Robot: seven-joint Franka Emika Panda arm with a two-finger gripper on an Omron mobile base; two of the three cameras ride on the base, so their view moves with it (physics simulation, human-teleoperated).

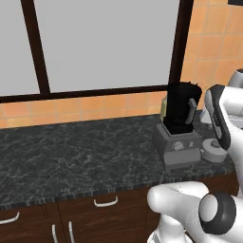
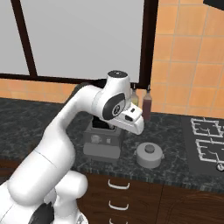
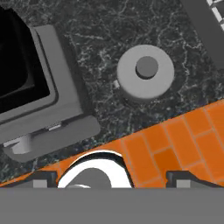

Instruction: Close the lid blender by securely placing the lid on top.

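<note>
My fingers (image 3: 112,179) spread wide, empty above the lid (image 3: 145,72) beside the blender (image 3: 35,83); next, descend and grasp it

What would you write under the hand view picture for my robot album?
Open gripper looks down at the grey lid lying on the dark counter beside the blender.

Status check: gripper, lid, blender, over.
Gripper open, empty, above the counter. Lid on the counter beside the blender, jar mouth uncovered. Nothing between them.

Two bottles (image 2: 142,103) by the tiled wall; stove (image 2: 208,138) beside.
</note>
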